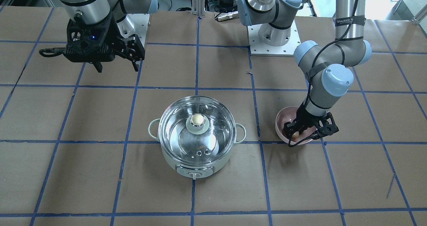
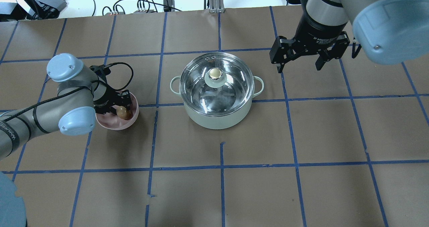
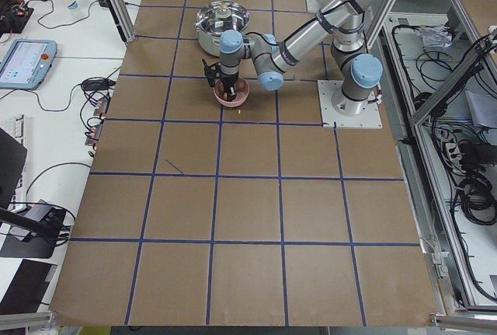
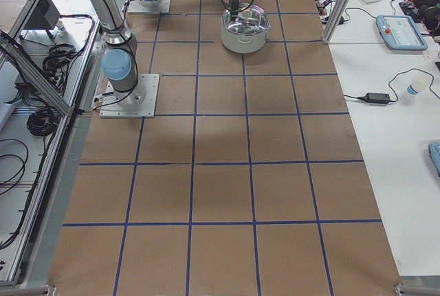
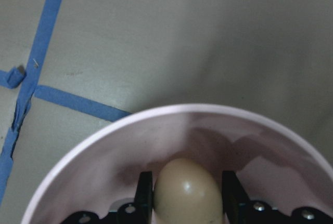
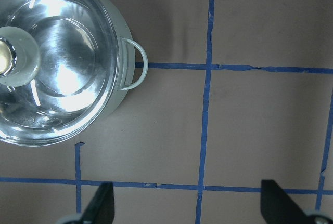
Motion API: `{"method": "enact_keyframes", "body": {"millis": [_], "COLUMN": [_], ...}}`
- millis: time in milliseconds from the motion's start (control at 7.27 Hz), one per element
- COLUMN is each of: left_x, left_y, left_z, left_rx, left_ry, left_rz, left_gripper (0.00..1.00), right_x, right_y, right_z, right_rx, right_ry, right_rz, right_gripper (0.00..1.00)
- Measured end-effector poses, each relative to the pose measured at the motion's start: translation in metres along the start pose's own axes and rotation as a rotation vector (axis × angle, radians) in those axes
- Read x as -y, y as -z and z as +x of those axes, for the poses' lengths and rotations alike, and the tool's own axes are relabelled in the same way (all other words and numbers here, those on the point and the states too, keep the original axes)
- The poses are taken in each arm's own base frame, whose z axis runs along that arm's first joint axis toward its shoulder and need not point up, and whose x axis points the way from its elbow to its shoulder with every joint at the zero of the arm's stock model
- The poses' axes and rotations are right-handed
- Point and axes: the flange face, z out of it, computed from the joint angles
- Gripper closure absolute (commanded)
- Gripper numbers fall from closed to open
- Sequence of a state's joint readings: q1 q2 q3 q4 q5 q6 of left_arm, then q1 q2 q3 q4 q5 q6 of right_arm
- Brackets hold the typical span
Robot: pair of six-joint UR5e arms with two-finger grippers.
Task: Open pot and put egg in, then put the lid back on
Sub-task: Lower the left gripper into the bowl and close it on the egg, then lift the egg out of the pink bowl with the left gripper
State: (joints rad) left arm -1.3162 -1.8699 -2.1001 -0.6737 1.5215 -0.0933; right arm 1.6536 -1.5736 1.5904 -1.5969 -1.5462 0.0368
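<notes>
Front view: the pot sits in the middle with the lid on top. At its 3 o'clock, the left gripper is down in the pink bowl. At 10 o'clock the right gripper hangs spread wide, holding nothing.

Left wrist view: its fingers squeeze the egg inside the bowl.

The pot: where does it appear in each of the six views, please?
Front-facing: pot low centre.
Overhead: centre.
Exterior left: top, left of centre.
Exterior right: top, right of centre.
Left wrist: not in it.
Right wrist: upper left corner.
Shared landmark: the cream lid knob at its middle.
</notes>
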Motion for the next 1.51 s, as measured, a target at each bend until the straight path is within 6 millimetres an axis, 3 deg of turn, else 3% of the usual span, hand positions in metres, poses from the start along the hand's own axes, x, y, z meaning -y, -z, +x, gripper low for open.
{"method": "enact_keyframes", "body": {"millis": [963,1101,1376,1514], "left_x": [-0.0006,-0.0008,-0.0009,-0.0009], "left_y": [-0.0006,-0.0007,-0.0008,-0.0008], "left_z": [-0.0001,-0.0001,-0.0002,-0.0002], "left_rx": [0.001,0.001,0.001,0.001], "left_ry": [-0.002,-0.002,-0.002,-0.004], "left_rz": [-0.004,-0.004,-0.004,-0.005], "left_gripper": [0.45,0.49,0.76,0.81], "right_x": [0.0,0.0,0.0,0.0], "right_y": [0.0,0.0,0.0,0.0], "right_z": [0.0005,0.0005,0.0002,0.0004], "right_rx": [0.0,0.0,0.0,0.0], "right_ry": [-0.001,-0.001,0.0,-0.001], "right_rz": [0.0,0.0,0.0,0.0], "right_gripper": [0.01,0.01,0.01,0.01]}}
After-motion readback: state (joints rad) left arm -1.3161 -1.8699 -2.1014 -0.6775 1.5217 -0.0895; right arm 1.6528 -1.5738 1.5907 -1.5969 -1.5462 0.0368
